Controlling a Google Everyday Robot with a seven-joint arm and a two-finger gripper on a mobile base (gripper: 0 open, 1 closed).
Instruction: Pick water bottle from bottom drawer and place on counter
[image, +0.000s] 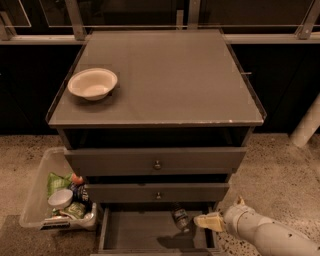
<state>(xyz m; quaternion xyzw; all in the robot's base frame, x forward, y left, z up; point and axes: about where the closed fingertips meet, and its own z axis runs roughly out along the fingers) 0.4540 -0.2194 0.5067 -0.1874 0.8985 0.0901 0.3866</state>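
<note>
From the camera view, the gripper (201, 220) reached in low from the right over the open bottom drawer (135, 236), tip just beside the water bottle (181, 218); it was open. The bottle sat in the drawer's back right part, under the middle drawer (157, 192). Up top, the counter (170, 70) held a white bowl (92, 83) at its left.

Your gripper (209, 221) sits at the right edge of the bottom drawer (135, 235), beside the water bottle (180, 218), with bare floor to their right. The middle drawer (120, 192) overhangs the back, and a bowl (92, 83) occupies the left of the counter (170, 75).
</note>
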